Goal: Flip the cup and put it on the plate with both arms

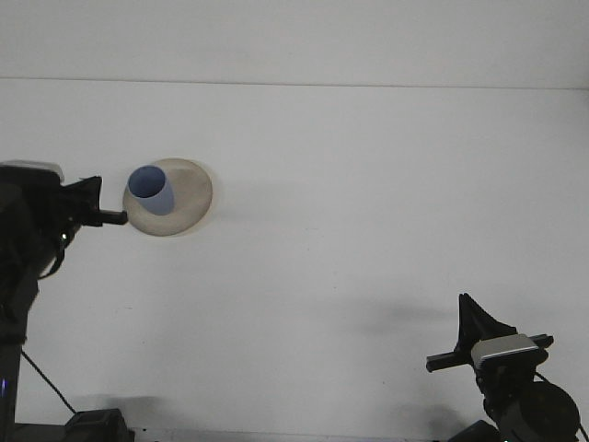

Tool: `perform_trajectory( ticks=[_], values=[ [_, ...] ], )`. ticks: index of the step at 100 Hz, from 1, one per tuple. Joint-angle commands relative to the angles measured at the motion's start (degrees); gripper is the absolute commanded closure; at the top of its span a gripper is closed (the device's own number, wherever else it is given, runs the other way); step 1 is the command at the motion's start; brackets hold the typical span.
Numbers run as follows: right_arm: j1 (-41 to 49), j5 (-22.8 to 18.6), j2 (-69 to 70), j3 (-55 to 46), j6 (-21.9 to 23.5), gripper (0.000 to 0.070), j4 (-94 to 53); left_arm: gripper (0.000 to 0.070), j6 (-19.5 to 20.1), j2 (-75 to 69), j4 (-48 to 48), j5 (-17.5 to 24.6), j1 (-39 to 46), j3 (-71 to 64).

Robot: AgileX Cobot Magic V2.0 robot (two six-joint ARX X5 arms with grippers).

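Matt blue cup [152, 191], smooth beige plate [189, 198]

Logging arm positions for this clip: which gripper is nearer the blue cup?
Left. The left gripper is raised high above the table, left of the plate holding the blue cup; the right gripper is far off, low on the opposite side.

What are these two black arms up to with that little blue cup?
The job is nearly finished. The blue cup stands upright on the beige plate, mouth up, on the white table. The left pincer is raised high above the table, left of the plate, holding nothing. The right pincer is low at the near right, far from the cup, its fingers together and empty.
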Motion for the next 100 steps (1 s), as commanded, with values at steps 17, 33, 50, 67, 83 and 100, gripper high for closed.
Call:
perform_trajectory(
  ticks=[17, 33, 50, 67, 83, 100],
  values=[
    [0.2, 1.44, -0.42, -0.61, 0.59, 0.0695, 5.77, 0.0689, -0.96, -19.96, 28.7, -1.33, 0.15, -32.68],
    [0.2, 1.62, -0.39, -0.61, -0.7, 0.0696, 6.21, 0.0689, -2.47, -28.81, 33.35, -4.63, 0.15, -43.32],
    [0.2, 1.31, -0.42, -0.55, -0.57, 0.0695, 6.1, 0.0687, -2.67, -31.85, 33.27, -4.61, 0.15, -43.95],
    [0.22, 1.38, -0.42, -0.55, -0.57, 0.0695, 6.12, 0.0687, -4.63, -33.48, 33.27, -4.48, 0.15, -43.93],
    [0.22, 1.36, -0.42, -0.55, -0.57, 0.0695, 6.14, 0.0687, -5.25, -34.97, 33.27, -4.5, -0.33, -43.91],
    [0.22, 1.38, -0.42, -0.55, -0.57, 0.0695, 6.12, 0.0687, -5.25, -35.78, 33.24, -4.5, -0.33, -43.91]
  ],
)
